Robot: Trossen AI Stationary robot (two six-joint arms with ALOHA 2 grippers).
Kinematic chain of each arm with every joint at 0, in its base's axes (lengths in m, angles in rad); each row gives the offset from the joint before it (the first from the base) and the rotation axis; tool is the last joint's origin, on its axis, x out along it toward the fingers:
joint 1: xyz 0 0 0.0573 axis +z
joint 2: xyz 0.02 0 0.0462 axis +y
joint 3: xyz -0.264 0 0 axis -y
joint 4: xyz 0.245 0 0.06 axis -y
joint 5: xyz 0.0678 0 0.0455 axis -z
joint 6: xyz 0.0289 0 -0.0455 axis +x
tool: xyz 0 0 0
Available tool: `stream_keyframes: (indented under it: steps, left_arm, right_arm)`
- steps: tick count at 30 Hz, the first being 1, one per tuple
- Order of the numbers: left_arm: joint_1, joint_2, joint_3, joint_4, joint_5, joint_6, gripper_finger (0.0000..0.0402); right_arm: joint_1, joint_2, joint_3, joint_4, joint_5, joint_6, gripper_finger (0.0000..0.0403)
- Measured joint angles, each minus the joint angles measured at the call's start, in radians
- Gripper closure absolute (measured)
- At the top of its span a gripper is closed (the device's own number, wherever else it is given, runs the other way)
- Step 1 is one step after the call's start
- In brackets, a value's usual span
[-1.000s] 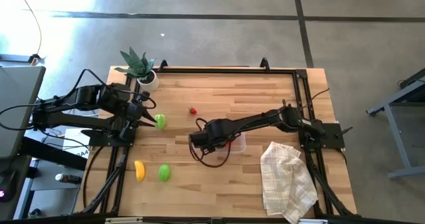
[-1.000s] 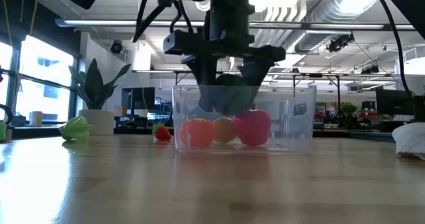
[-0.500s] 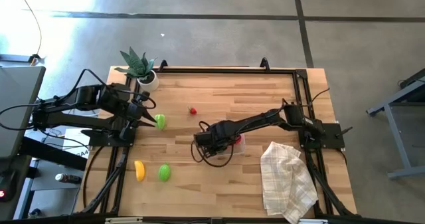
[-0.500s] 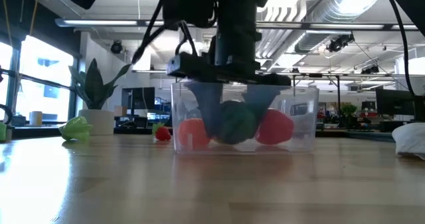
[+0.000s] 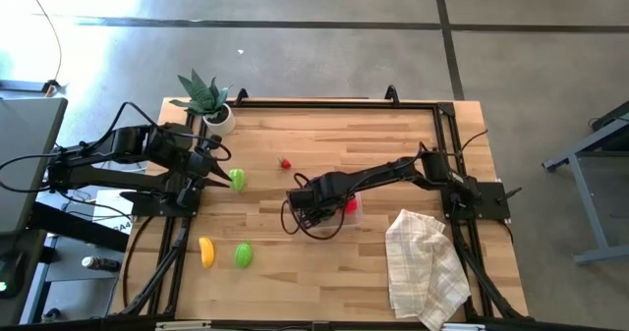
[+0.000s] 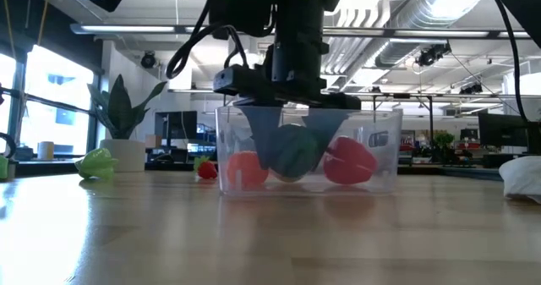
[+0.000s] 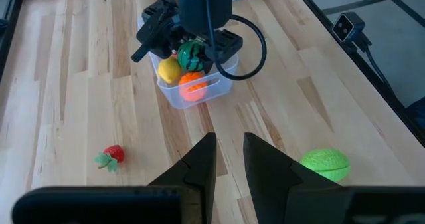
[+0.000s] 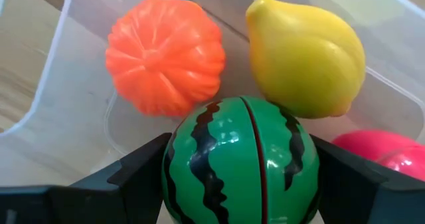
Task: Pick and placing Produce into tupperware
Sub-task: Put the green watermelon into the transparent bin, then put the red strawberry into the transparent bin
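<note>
1. Tupperware (image 6: pixel 376 150) sits just right of the table's centre, a clear tub already loaded with an orange (image 8: pixel 165 54), a lemon (image 8: pixel 305 58) and a red pepper (image 6: pixel 348 161), as the right gripper (image 8: pixel 240 164) lowers a striped watermelon (image 8: pixel 240 161) into it.

2. The right gripper's fingers are closed tight on the watermelon, one on each flank; in the low view the fruit hangs inside the tub walls, and whether it touches the floor cannot be told.

3. Risk one: the tub looks crowded. The watermelon presses close to the orange and lemon, so a release here could leave it perched on them, free to roll out over the rim.

4. Risk two: the fingers fill much of the tub. Spreading them may shove the tub's wall or a neighbouring fruit, and the light container could skid across the wood.

5. Risk three: a lift with the fingers only partly spread could drag the watermelon back out.

6. The left gripper (image 7: pixel 228 159) waits at the table's 9 o'clock edge, fingers slightly parted and holding nothing, a green piece (image 7: pixel 325 164) just beside it.

7. Still loose on the table: a strawberry (image 5: pixel 285 163) between 10 and 11 o'clock of the tub, a banana (image 5: pixel 206 251) and another green piece (image 5: pixel 243 255) toward 8 o'clock.
</note>
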Motion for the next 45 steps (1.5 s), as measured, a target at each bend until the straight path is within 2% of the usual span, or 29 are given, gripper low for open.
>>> stream_keyframes:
  steps: [8, 17, 23, 30, 34, 42, 45]
  left_arm:
    - [0.0, 0.0, 0.0, 0.0, 0.0, 0.0, 0.0334]
    - [0.0, 0.0, 0.0, 0.0, 0.0, 0.0, 0.0334]
    - [0.0, 0.0, 0.0, 0.0, 0.0, 0.0, 0.0334]
    - [0.0, 0.0, 0.0, 0.0, 0.0, 0.0, 0.0334]
    - [0.0, 0.0, 0.0, 0.0, 0.0, 0.0, 0.0334]
    - [0.0, 0.0, 0.0, 0.0, 0.0, 0.0, 0.0334]
    - [0.0, 0.0, 0.0, 0.0, 0.0, 0.0, 0.0334]
  right_arm:
    - [0.0, 0.0, 0.0, -0.001, 0.027, -0.024, 0.0107]
    - [0.0, -0.001, 0.002, 0.001, 0.027, -0.042, 0.0064]
    - [0.0, -0.001, 0.002, 0.002, 0.027, -0.042, 0.0057]
    - [0.001, -0.001, 0.024, -0.021, -0.04, -0.02, 0.0057]
    - [0.001, -0.001, 0.084, -0.091, -0.038, -0.027, 0.0057]
    - [0.004, -0.001, 0.298, -0.289, 0.084, -0.057, 0.0057]
    - [0.015, -0.001, 0.392, -0.301, 0.147, -0.122, 0.0056]
